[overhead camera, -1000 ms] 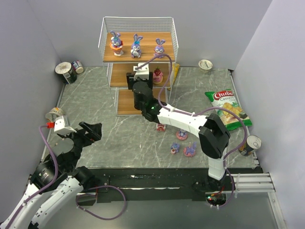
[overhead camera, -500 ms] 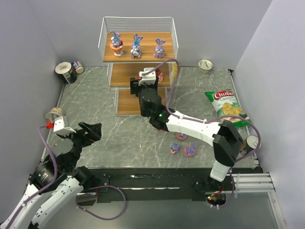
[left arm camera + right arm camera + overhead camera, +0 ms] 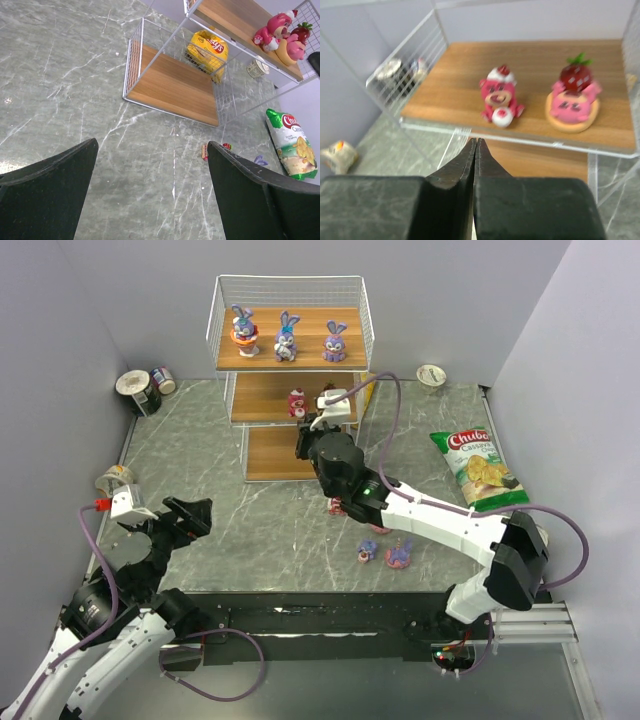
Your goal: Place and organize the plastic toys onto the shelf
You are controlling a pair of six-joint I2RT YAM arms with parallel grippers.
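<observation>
Step in hand, as judged: the interval between a placement on the middle tier and the next pick. The right fingers (image 3: 475, 150) are found pressed together with nothing between them, held in front of the middle board of the shelf (image 3: 310, 325). On that board a pink bear figurine (image 3: 499, 100) and a strawberry-topped pink figurine (image 3: 572, 97) stand side by side, not touching. Three bunny figurines (image 3: 286, 338) are ranged along the top tier. Four small toys (image 3: 398, 556) lie on the counter (image 3: 220, 500) near the right forearm, not yet shelved. The next move is judged to call for a retreat clear of the wire frame, a descent to one of these, and fingers parted beforehand. The right arm is stretched far forward, elbow high over the counter. The left fingers (image 3: 192, 510) are spread wide, unladen, at the near left, well apart from the shelf
</observation>
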